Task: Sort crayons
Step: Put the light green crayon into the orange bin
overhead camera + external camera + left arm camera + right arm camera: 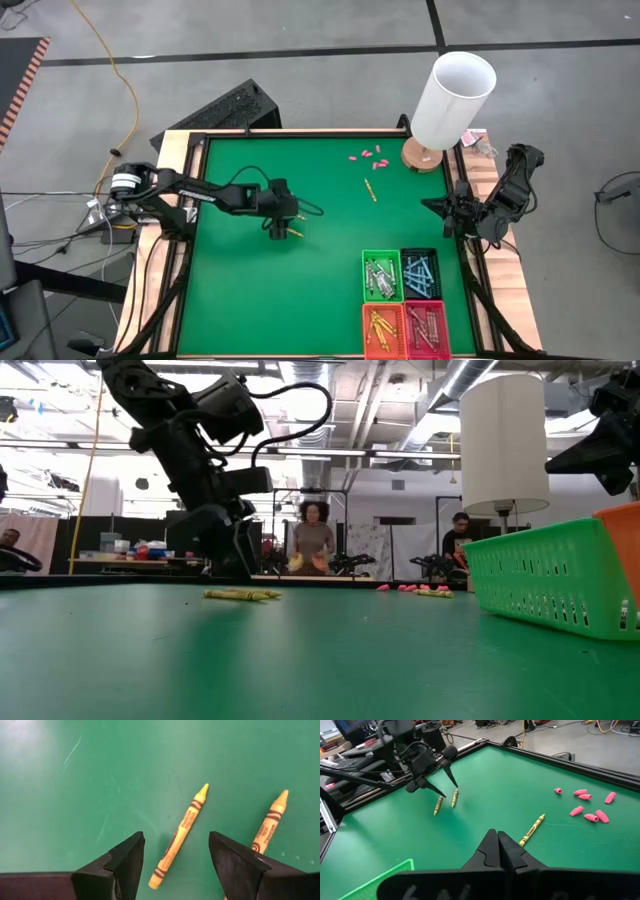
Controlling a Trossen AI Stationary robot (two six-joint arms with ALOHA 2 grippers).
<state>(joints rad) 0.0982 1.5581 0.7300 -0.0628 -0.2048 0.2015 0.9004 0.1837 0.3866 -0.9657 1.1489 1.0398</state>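
The tabletop is a flat green mat with faint scuffs, framed in black and edged with pale wood. The left hand hangs just above it with its dark wedge-shaped fingers apart, empty, straddling a yellow crayon: a slim paper-wrapped stick with a blunt waxy tip. A second yellow crayon lies just beside it, outside the far finger.

From above, these two crayons are hardly visible at the hand; the right wrist view shows them as a near-parallel pair under the fingers. The low view shows them as one yellow streak on the mat, and also a person standing in the room behind.

A third yellow crayon lies alone mid-tabletop, near a scatter of small stubby pink pieces. A white cylindrical lamp on a round wooden base stands at the far right corner.

Four small lattice-walled plastic baskets sit together at the near right: the green basket holds grey-white crayons, the black basket light blue ones, the orange basket yellow ones, the red basket brownish-red ones.

The right hand waits over the tabletop's right edge, fingers pressed together, empty.
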